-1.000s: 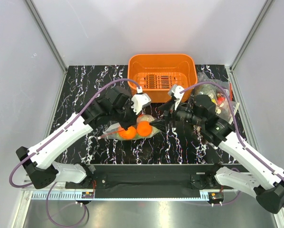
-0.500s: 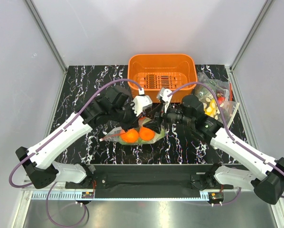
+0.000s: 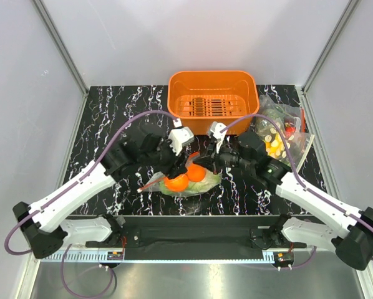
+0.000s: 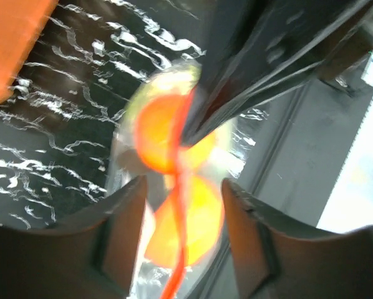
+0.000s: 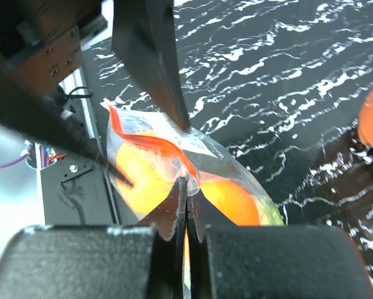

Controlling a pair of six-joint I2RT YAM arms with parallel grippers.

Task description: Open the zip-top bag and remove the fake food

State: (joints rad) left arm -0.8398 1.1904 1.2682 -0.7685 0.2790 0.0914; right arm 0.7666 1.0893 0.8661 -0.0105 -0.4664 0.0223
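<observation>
The zip-top bag [image 3: 205, 185] is held up above the black marbled table in front of the arms. Two orange fruits [image 3: 176, 182] and a greenish piece [image 5: 271, 215] show through the plastic. My right gripper [image 5: 187, 185] is shut on the bag's top edge, right at the red-orange zip strip [image 5: 155, 146]. In the left wrist view, my left gripper [image 4: 181, 208] is open. The zip strip [image 4: 179, 187] and an orange fruit [image 4: 202, 218] hang loose in its gap, and the picture is blurred. Both grippers meet over the bag [image 5: 236, 168].
An orange basket [image 3: 213, 85] stands behind the bag at the table's far edge. Other clear bags of food [image 3: 279, 132] lie at the right. Grey walls close in the table on three sides.
The left gripper has gone from shut to open and let go of the bag. The right gripper has moved in from the right and shut on the bag's zip edge.
</observation>
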